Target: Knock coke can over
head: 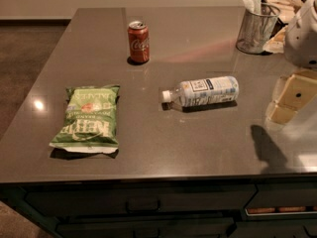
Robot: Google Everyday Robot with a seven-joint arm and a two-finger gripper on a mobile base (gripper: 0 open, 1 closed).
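Observation:
The coke can (138, 42) is a small red can with white script and a silver top. It stands upright on the grey countertop (198, 143), toward the back and left of centre. My gripper (286, 103), cream-coloured below a white arm, hovers over the right edge of the counter. It is far to the right of the can and nearer the front, touching nothing.
A clear plastic bottle with a white label (203, 92) lies on its side mid-counter, between the gripper and the can. A green chip bag (89, 117) lies flat at front left. A wire mesh cup with napkins (256, 26) stands at back right. Drawers run below the front edge.

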